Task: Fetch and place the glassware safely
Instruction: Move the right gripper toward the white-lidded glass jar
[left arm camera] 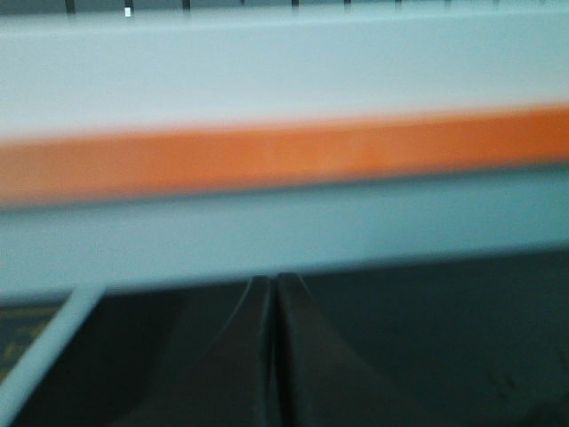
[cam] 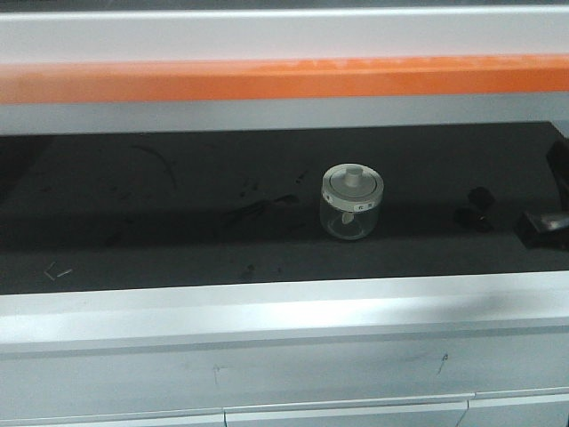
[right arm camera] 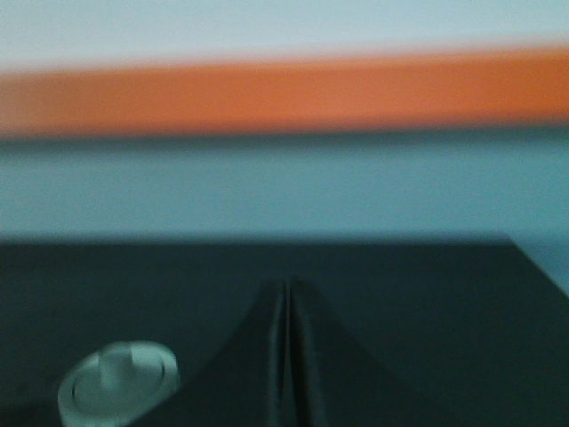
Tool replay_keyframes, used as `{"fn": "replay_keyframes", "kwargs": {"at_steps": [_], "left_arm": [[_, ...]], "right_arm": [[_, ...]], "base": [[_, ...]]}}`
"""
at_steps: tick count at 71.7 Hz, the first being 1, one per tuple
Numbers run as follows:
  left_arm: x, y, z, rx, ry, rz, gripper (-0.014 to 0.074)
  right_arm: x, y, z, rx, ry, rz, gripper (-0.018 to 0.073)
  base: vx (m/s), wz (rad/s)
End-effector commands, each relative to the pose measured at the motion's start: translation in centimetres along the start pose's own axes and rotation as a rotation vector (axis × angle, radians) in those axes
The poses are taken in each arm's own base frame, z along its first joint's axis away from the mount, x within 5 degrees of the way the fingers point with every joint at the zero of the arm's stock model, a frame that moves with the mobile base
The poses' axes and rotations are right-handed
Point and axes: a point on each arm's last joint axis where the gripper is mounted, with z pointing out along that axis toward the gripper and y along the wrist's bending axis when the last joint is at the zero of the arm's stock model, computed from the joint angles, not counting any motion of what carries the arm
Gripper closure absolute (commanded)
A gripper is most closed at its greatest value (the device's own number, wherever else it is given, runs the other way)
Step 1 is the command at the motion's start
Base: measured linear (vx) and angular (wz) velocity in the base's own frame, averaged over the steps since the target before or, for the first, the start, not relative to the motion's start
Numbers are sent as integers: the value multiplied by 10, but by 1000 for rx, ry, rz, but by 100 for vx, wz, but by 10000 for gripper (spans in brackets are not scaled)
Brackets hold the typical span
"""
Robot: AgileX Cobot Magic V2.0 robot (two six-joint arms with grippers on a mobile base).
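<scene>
Glassware (cam: 352,203), small squat clear glass jar with cream-white knobbed lid (cam: 353,182), is seen upright on the black tabletop (cam: 178,213); left gripper (left arm camera: 274,356) and right gripper (right arm camera: 286,356) are both pressed together.

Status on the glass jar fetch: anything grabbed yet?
Done: nothing; the jar stands lidded and untouched on the black surface. In hand: right gripper, jaws together and empty, has the jar low-left in its wrist view; left gripper shut, empty. Remaining: open, grasp, lift, place.

Left gripper (left arm camera: 274,295), right gripper (right arm camera: 287,299) — both closed
</scene>
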Motion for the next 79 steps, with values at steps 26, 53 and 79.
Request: {"fn": "replay_keyframes", "kwargs": {"at_steps": [26,53,79], "left_arm": [[21,0,-41,-3,103,31,603],[39,1,-58,-3,93,25,603],[39,1,-58,-3,93,23,603]], "right_arm": [[11,11,-54,-75,-50,-44,560],[26,22,-74,-167,20,-64,560],[27,21,-73,-163,33,-66,549]], "base": [[0,0],[0,0],[0,0]]}}
